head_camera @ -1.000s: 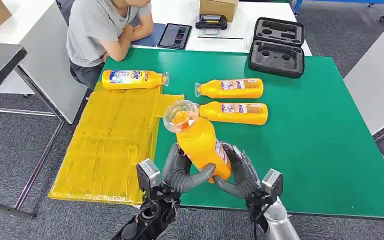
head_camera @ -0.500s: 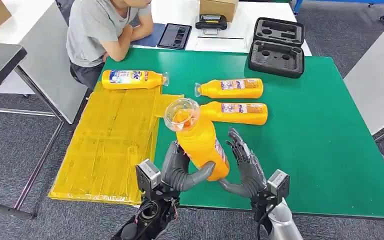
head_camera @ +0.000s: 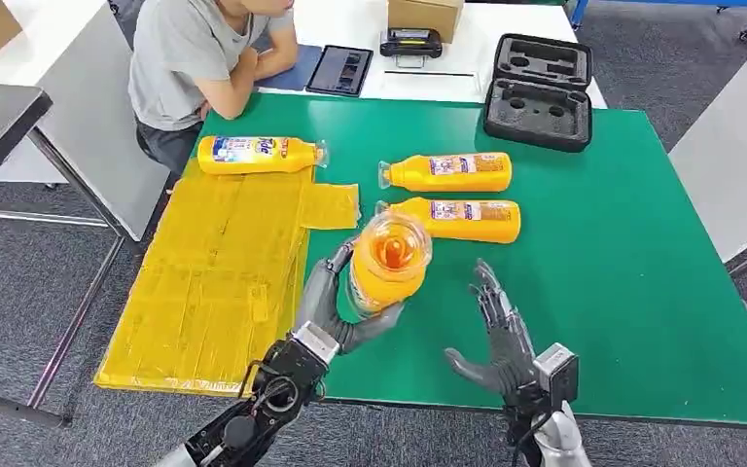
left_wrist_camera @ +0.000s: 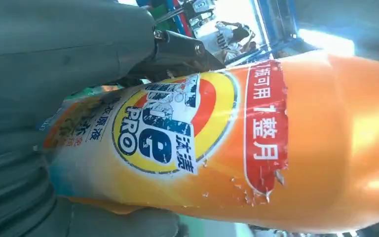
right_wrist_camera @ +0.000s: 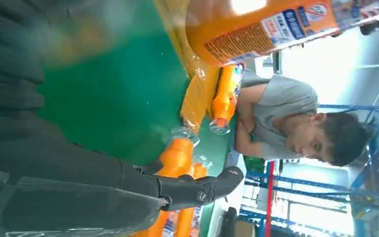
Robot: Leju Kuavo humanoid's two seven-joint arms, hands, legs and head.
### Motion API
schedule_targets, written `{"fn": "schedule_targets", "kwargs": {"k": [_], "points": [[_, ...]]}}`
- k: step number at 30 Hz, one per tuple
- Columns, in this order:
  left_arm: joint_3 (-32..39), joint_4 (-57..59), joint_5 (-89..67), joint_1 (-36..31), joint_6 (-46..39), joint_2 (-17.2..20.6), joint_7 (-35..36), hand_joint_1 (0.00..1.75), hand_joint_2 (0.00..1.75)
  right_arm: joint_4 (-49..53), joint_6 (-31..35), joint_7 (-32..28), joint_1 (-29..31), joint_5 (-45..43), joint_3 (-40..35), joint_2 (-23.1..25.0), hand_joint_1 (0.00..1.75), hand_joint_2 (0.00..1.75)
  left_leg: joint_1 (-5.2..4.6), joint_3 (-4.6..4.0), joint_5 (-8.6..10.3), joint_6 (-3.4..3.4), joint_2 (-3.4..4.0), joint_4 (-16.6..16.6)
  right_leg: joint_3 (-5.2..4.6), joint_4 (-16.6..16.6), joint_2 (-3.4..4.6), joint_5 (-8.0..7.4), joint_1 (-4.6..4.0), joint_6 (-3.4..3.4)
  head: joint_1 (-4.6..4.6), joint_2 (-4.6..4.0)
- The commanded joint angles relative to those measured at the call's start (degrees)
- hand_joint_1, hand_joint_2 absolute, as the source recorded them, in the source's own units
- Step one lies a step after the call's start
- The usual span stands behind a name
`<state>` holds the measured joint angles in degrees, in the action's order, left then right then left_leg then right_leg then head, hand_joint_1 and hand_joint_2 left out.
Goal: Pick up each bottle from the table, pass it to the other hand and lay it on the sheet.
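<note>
My left hand (head_camera: 336, 309) grips an orange bottle (head_camera: 385, 261) upright above the table's front edge, clear cap toward the camera; its label (left_wrist_camera: 177, 123) shows close in the left wrist view. My right hand (head_camera: 502, 336) is open beside it, fingers spread, apart from the bottle (right_wrist_camera: 256, 27). Two more orange bottles (head_camera: 447, 172) (head_camera: 462, 220) lie on the green table (head_camera: 622, 272). Another bottle (head_camera: 258, 155) lies at the far edge of the yellow sheet (head_camera: 219, 272).
A person in a grey shirt (head_camera: 195, 58) sits at the table's far left corner. A black foam case (head_camera: 538, 92) stands at the back of the table. A tablet (head_camera: 340, 70) and a cardboard box (head_camera: 426, 15) rest on the white table behind.
My right hand has let go of the bottle and drawn off to the right with fingers spread. My left hand keeps the bottle and has carried it forward, tipping its cap toward the camera.
</note>
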<state>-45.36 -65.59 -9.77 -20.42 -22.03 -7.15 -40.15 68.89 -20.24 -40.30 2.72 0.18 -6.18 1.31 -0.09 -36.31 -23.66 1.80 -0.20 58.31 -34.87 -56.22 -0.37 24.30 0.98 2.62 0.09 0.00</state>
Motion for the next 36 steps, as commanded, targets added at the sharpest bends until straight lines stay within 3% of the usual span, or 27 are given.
{"fn": "schedule_targets", "kwargs": {"k": [1,6,9,13,21,28,30,31,36], "points": [[-8.5,12.6,-3.8,-8.0,-8.6,7.0,0.2,1.75,1.75,-3.4,-0.3,0.3,-0.7,-1.4,3.5,2.2,0.0,1.75,0.11,0.69,-0.2,-0.18,0.07,-0.1,0.69,0.2,0.09,0.16,-0.11,-0.21,0.0,0.0],[-8.2,24.8,-13.3,-12.3,-14.7,6.9,0.2,1.75,1.75,-1.9,-0.5,0.3,-1.7,-2.7,7.6,4.1,0.0,1.75,0.05,0.31,-0.04,-0.12,0.04,-0.1,0.29,0.1,0.05,0.03,-0.06,-0.13,0.0,0.0],[-8.8,31.2,-22.0,-16.9,-14.5,8.4,4.5,1.75,1.75,-1.4,-2.6,0.3,-2.4,-3.6,8.7,5.2,0.0,1.75,0.06,0.2,0.01,-0.09,-0.08,-0.1,0.21,0.1,-0.07,0.03,-0.06,-0.1,0.02,0.0],[-8.9,32.5,-24.6,-18.5,-13.4,10.1,6.2,1.75,1.75,-2.2,-3.1,0.3,-1.9,-3.5,8.8,5.6,0.0,1.75,0.12,0.33,-0.09,-0.13,0.14,0.0,0.3,0.0,0.15,0.06,-0.11,-0.16,0.0,0.0],[-11.2,37.9,-43.0,-23.2,-10.5,16.1,21.3,1.75,1.75,-5.6,-4.8,0.3,-1.2,-2.1,8.0,6.4,0.0,1.75,0.14,0.21,-0.05,-0.12,0.22,0.0,0.15,0.0,0.24,0.0,-0.12,-0.14,0.02,0.0],[-11.0,38.2,-44.1,-22.9,-10.7,17.5,21.5,1.75,1.75,-4.9,-4.6,0.3,-1.9,-1.8,7.8,6.6,0.0,1.75,0.19,0.37,-0.13,-0.16,0.28,0.0,0.29,0.0,0.3,0.07,-0.16,-0.18,0.02,0.0],[-10.7,38.7,-45.7,-23.0,-9.8,17.7,22.5,1.75,1.75,-4.8,-4.3,0.3,-2.1,-1.5,7.5,6.5,0.0,1.75,0.16,0.25,-0.06,-0.12,0.21,0.0,0.19,0.0,0.23,0.03,-0.13,-0.14,0.02,0.0],[-11.9,41.8,-51.8,-26.4,-5.5,18.6,27.3,1.75,1.75,-6.1,-4.5,0.3,-2.5,-1.7,6.8,6.7,0.0,1.75,0.15,0.17,-0.03,-0.1,0.14,0.0,0.13,0.0,0.15,0.01,-0.12,-0.11,0.02,0.0],[-11.0,42.7,-53.9,-27.6,2.0,18.5,27.9,1.75,1.75,-6.5,-3.8,0.3,-3.1,-2.3,6.5,7.8,0.0,1.75,0.22,0.31,-0.1,-0.16,0.07,0.0,0.31,0.0,0.09,0.11,-0.17,-0.18,0.04,0.0]]}}
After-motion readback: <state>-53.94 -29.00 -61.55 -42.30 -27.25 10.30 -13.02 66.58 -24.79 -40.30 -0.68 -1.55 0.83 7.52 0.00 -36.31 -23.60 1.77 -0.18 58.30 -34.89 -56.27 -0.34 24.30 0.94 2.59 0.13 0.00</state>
